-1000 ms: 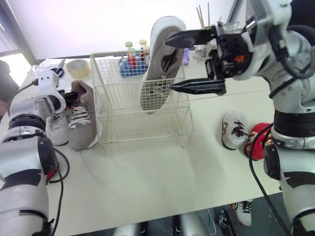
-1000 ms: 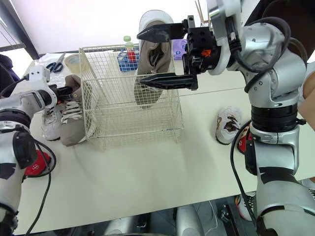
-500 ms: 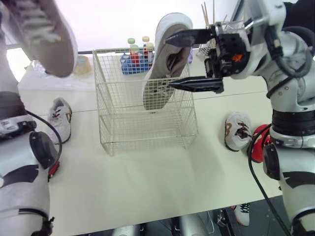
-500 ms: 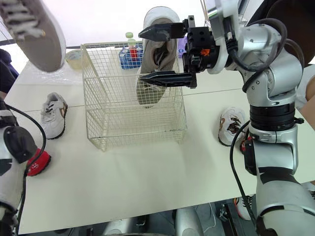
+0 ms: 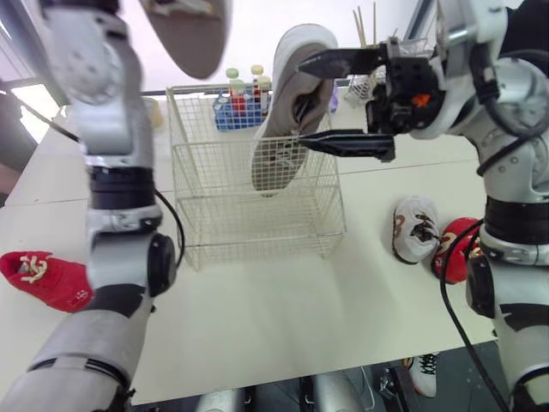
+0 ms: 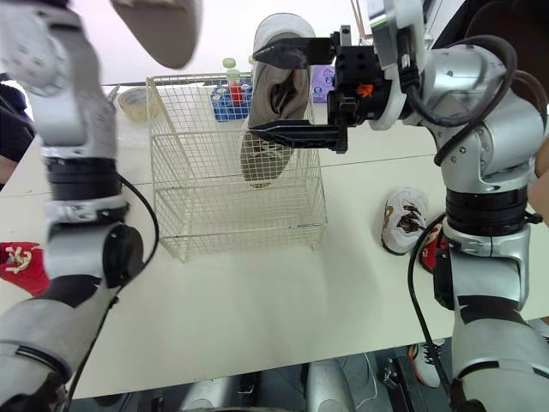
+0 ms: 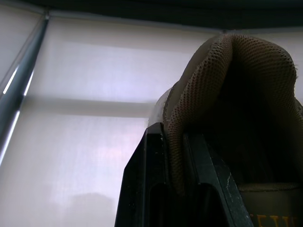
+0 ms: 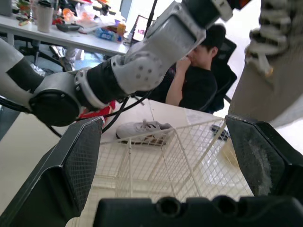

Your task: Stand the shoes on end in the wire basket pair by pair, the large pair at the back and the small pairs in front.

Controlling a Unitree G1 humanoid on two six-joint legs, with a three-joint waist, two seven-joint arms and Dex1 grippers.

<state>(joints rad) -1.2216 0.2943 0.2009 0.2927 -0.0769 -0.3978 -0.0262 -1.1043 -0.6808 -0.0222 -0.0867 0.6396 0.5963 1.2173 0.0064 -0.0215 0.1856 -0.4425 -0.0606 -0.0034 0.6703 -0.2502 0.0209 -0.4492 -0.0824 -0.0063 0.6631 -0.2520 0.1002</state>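
Observation:
A large grey shoe stands on end, toe down, at the back of the wire basket. My right gripper hangs open at the basket's top, both fingers in front of that shoe and clear of it. My left arm is raised high, and the second large grey shoe hangs above the basket's left rear corner. In the left wrist view my left gripper is shut on its mesh heel collar. A small white shoe and a small red shoe lie right of the basket. Another red shoe lies far left.
Behind the basket stand a blue rack of bottles, a tape roll and a cup of sticks. A small white shoe lies on the table left of the basket. A seated person is past the table's left end.
My left arm has swung the second grey shoe up from the table's left side to high above the basket. The right gripper has stayed open by the standing shoe. The camera has shifted.

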